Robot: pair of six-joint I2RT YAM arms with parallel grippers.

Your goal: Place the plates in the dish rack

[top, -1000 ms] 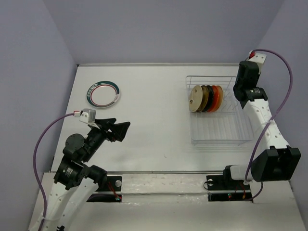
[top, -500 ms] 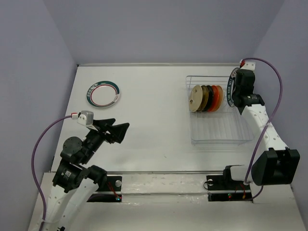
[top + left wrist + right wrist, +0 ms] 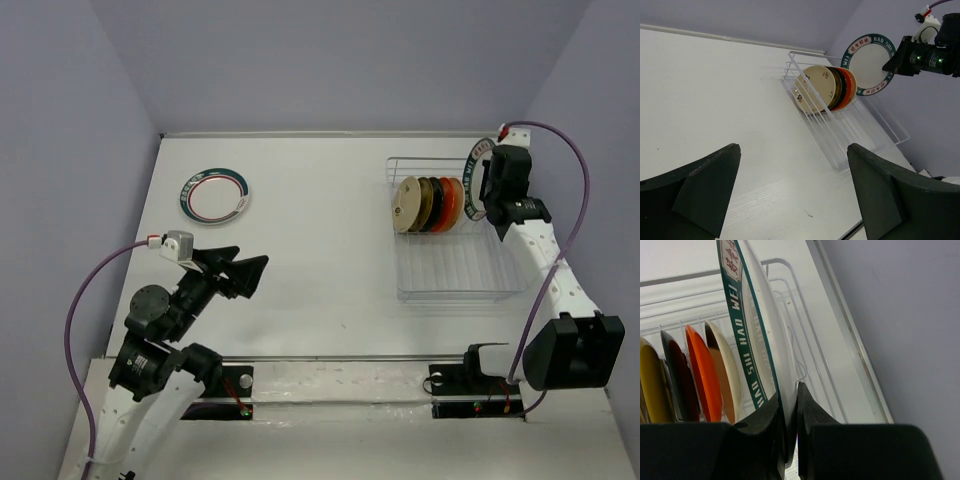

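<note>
Right gripper, from the top view, is pinching a green-rimmed plate on edge over the far right part of the dish rack, just to the right of the racked plates. A second patterned plate is lying flat at far left, well apart from the rack and nearer the left gripper, which is hovering with its jaws spread wide.

Left wrist view: I am seeing the left gripper gaping and holding nothing. The held plate is hanging above the rack, roughly parallel to the row.

Right wrist view: the right gripper is clamping the plate's lower rim. I am judging that the free slot lies straight below, right of the row, so the descent is calling for the plate's face to stay parallel to its neighbours.
</note>
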